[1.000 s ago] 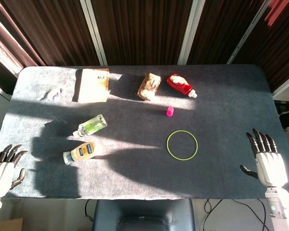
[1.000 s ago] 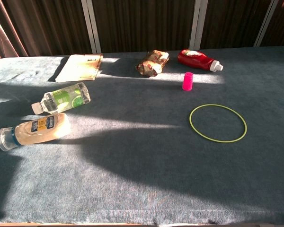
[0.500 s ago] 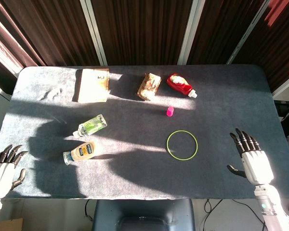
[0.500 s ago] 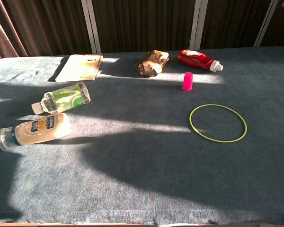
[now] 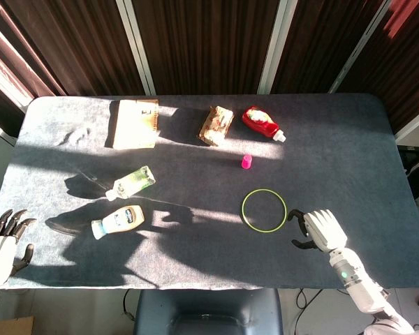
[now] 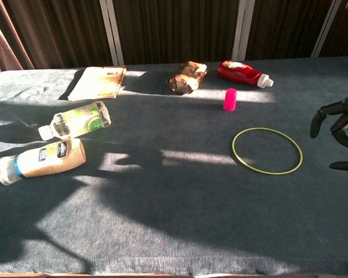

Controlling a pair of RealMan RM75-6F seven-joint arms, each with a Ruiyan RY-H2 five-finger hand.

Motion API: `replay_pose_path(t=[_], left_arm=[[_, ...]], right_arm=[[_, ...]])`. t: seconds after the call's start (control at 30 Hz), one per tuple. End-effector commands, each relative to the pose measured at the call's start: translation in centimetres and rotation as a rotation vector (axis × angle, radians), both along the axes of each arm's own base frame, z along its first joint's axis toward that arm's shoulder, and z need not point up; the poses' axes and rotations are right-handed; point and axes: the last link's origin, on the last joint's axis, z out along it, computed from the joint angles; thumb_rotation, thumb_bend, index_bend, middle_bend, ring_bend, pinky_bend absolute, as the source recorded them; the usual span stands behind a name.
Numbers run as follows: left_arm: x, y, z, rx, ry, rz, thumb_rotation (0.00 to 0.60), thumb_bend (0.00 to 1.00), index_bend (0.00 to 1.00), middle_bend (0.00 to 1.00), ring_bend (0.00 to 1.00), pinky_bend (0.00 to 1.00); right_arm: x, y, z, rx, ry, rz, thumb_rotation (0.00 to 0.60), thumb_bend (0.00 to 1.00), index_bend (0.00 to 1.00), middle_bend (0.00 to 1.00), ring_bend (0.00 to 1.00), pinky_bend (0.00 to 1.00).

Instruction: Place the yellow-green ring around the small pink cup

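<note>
Yellow-green ring [image 5: 264, 210]: flat on the grey worktop [image 5: 335, 139], right of centre, partly in a sunlit streak; touched by nothing.
Small pink cup [image 5: 246, 162]: upright on the worktop, beyond the ring toward the far edge; apart from the ring, not inside it.
Right hand [image 5: 318, 229]: low over the worktop just beside the ring's right side, dark fingers [image 6: 330, 119] curled toward the ring, thumb spread below; holding nothing, fingers apart, not touching the ring.
Left hand [image 5: 1, 241]: off the near left corner of the worktop, fingers spread and pointing up; empty. Seen in the head view only.
Mayonnaise bottle [image 5: 117, 221]: lying on its side near the left front, cap toward the left edge.
Clear drink bottle [image 5: 130, 182]: lying on its side just beyond the mayonnaise bottle, green lime label, white cap pointing left; apart from it.
Notebook [image 5: 135, 123]: tan, flat near the far left, spiral binding along its right edge.
Snack packet [image 5: 216, 125]: brown patterned wrapper, near the far edge at centre.
Red sauce bottle [image 5: 262, 123]: on its side just right of the snack packet, white cap pointing right.
Light: hard sun with long arm shadows across the left and middle of the worktop.
</note>
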Motion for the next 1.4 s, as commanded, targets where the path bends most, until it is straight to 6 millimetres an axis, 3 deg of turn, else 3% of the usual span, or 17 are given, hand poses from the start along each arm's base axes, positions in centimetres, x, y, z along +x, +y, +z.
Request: replay_pose_path(t=[0.03,0.27,0.57,1.17,1.4], left_arm=[[0.0,-0.1,0.1,0.005,-0.002,0.002,0.600,0.47,0.23,0.11,0.03,0.18],[0.0,-0.2,0.2,0.012,-0.002,0.006,0.600,0.47,0.23,0.11,0.03,0.18],[0.0,-0.2,0.2,0.011,-0.003,0.005,0.600,0.47,0.23,0.11,0.03,0.18],[0.0,-0.2,0.4,0.016,-0.010,0.006,0.600,0.47,0.24,0.11,0.03,0.18],[0.0,-0.2,0.4,0.016,-0.013,0.005,0.600,0.47,0.24,0.11,0.03,0.18]], right_arm=[[0.3,-1.0,-1.1,0.026,0.009,-0.011,0.600,0.30,0.54,0.88,1.00,1.00],[0.1,-2.4,-3.0,0.095,0.004,-0.061,0.600,0.41,0.56,0.88,1.00,1.00],[-0.5,-3.7,-4.0,0.099,0.000,-0.093,0.600,0.41,0.57,0.88,1.00,1.00],[-1.3,-4.0,-5.6,0.135,0.028,-0.113,0.600,0.42,0.57,0.88,1.00,1.00],[-1.4,-4.3,-5.9,0.117,0.028,-0.108,0.600,0.43,0.65,0.88,1.00,1.00]])
